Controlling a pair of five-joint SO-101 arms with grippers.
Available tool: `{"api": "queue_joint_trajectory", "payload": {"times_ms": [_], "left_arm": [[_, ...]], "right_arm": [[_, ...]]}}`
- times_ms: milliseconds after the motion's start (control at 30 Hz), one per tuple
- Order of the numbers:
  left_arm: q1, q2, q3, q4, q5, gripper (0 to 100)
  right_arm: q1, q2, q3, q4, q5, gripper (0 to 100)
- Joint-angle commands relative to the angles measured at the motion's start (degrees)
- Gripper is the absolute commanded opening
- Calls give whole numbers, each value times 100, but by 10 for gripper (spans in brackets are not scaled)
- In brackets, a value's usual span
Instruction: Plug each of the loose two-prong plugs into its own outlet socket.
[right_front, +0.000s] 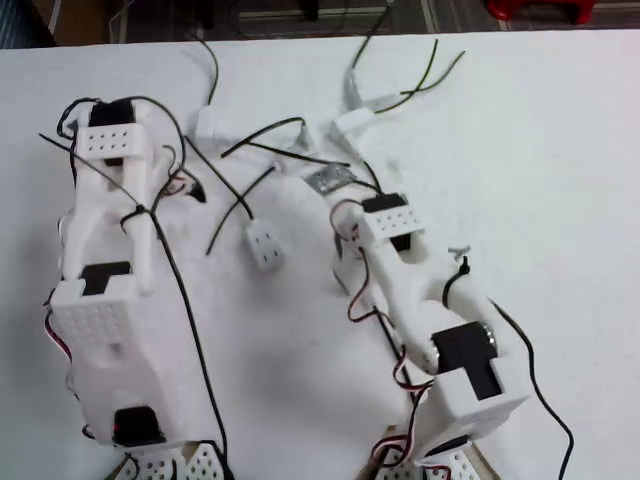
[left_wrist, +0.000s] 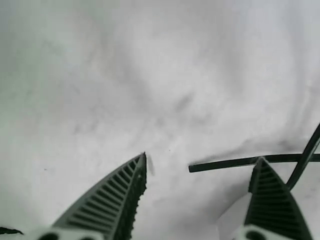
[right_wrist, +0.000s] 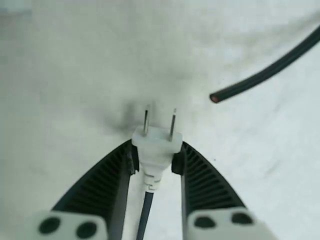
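Plug (right_wrist: 156, 150), white, two-prong, is sitting pinched between the ribbed fingers (right_wrist: 112, 175) of the right tool (right_wrist: 157, 146). The fingers are gripping its body on both sides, and its dark cord (right_wrist: 145, 212) is running back between them. Prongs (right_wrist: 146, 121) are pointing away from the wrist, close over the white table (right_wrist: 60, 75) and casting a faint shadow on it. Cut wire end (right_wrist: 214, 98), black with a reddish core, is lying on the table near the prongs, not touching them. In the high view the right arm (right_front: 420, 290) is stretching from the near edge toward the middle of the table. Socket block (right_front: 263, 243), white with small holes, is lying flat on the table between the two arms, left of the right arm's far end and apart from it. Left arm (right_front: 105, 260) is sitting folded along the left side. The left tool (left_wrist: 202, 157) is standing spread wide, gripping nothing, low over bare table, and a black wire (left_wrist: 235, 161) is lying across the table just beside one fingertip. More white pieces (right_front: 355, 120) with black cords are lying tangled at far centre; cannot tell whether these are plugs or sockets.
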Motion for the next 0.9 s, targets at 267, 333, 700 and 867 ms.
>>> {"api": "queue_joint_trajectory", "payload": {"times_ms": [267,333,700,867], "left_arm": [[-31,4,-185,-202,-765,324],[-31,4,-185,-255,-958,324],[-22,13,-185,-360,-985,324],[-22,13,-185,-369,-985,324]], "right_arm": [[-813,-2695,-1530,593,440,20],[-778,-3108,-1512,444,440,20],[-690,-5033,879,-3090,440,20],[-532,-5675,2312,-5341,765,19]]}}
